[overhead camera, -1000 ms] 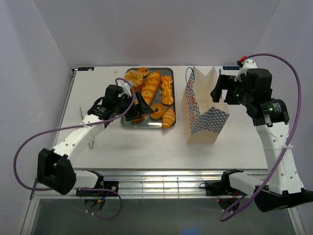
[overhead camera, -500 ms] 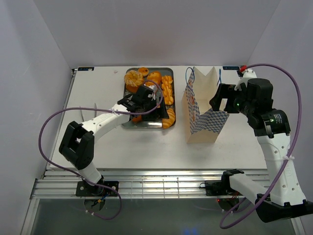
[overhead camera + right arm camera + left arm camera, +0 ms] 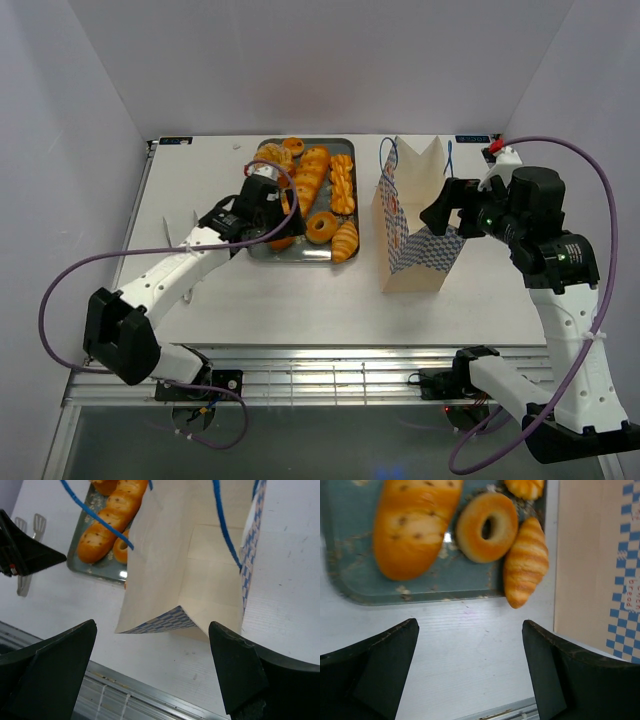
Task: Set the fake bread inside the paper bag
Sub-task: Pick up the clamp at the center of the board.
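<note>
The fake bread lies on a grey tray (image 3: 262, 250): a long baguette (image 3: 310, 178), a twisted stick (image 3: 342, 183), a ring donut (image 3: 321, 227) and a croissant (image 3: 345, 241), with smaller pastries at the far end. My left gripper (image 3: 280, 222) hovers open over the tray's near left edge. Its wrist view shows the baguette (image 3: 412, 525), donut (image 3: 487, 526) and croissant (image 3: 526, 561) ahead of the left gripper (image 3: 470, 665), with only bare table between the fingers. The paper bag (image 3: 415, 230) stands upright right of the tray. My right gripper (image 3: 443, 212) is open above the paper bag (image 3: 200, 580), holding nothing.
The bag's blue cord handles (image 3: 225, 525) arch over its open mouth. Metal tongs (image 3: 31, 527) lie on the table left of the tray. The table's front rail (image 3: 330, 372) runs below both arms. White walls close in the back and sides.
The left gripper swung right over the tray's middle, then came back to the tray's near left side. The right gripper edged slightly lower and left at the bag. Both stayed open.
</note>
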